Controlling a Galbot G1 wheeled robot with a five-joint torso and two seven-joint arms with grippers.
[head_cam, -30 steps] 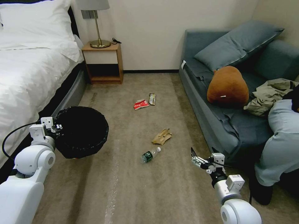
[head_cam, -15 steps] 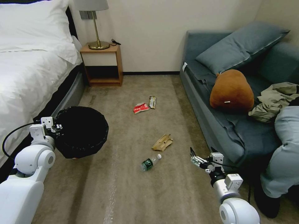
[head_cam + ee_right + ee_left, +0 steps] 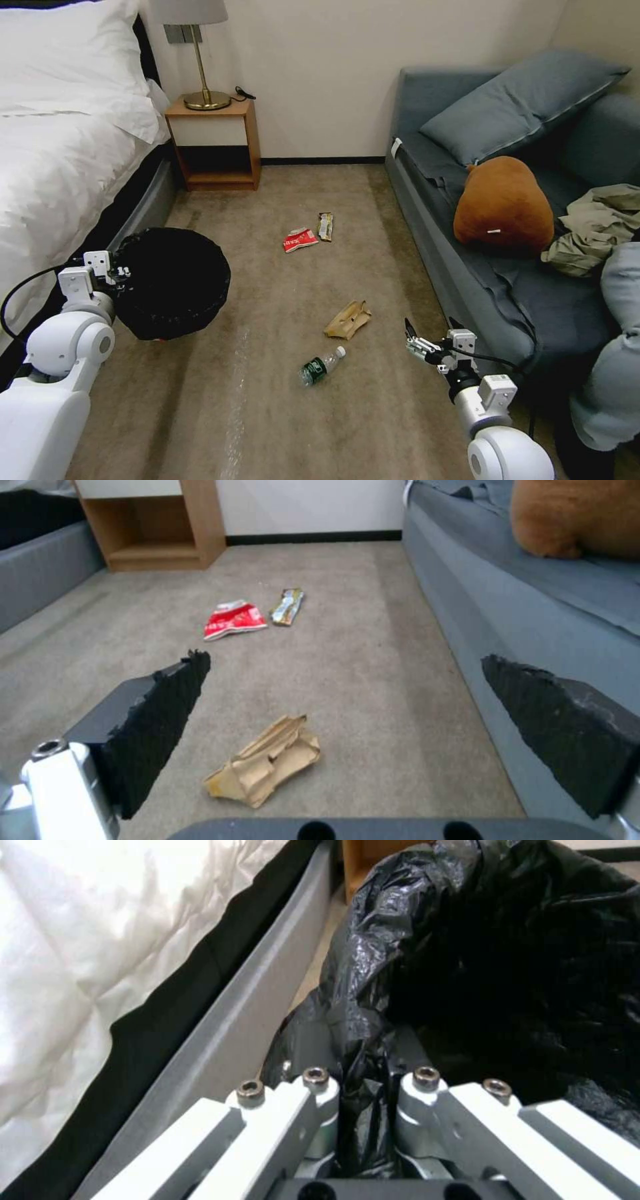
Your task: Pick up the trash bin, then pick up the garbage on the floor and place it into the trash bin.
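The carpet (image 3: 280,407) forms an open lane bounded by the bed (image 3: 60,167) on the robot's left, the blue sofa (image 3: 467,267) on its right, and the wall with a wooden nightstand (image 3: 212,143) at the far end. The lane's middle holds only litter; bare floor lies around each piece.

The left gripper (image 3: 119,272) is clamped on the near rim of the trash bin (image 3: 170,280), held off the floor beside the bed frame. In the left wrist view the fingers (image 3: 313,1090) pinch a fold of the crinkled black liner (image 3: 507,965). The bin's interior reads as solid black; its contents cannot be made out, and only a sliver of its base shows beneath.

The right gripper (image 3: 427,337) hangs low by the sofa's front edge, jaws spread wide and empty; the right wrist view shows both dark pads (image 3: 160,720) well apart, framing the carpet ahead.

Garbage on the floor:
- Clear plastic bottle (image 3: 321,365), green label, white cap, lying on its side nearest the robot.
- Crumpled brown paper (image 3: 347,318), just beyond the bottle, (image 3: 267,767) between the pads in the right wrist view.
- Red-and-white snack packet (image 3: 300,239) and dark-and-yellow bar wrapper (image 3: 325,226), side by side farther up the lane.

The sofa carries a brown plush cushion (image 3: 503,203) and an olive cloth (image 3: 597,227), the latter cut off at the edge.
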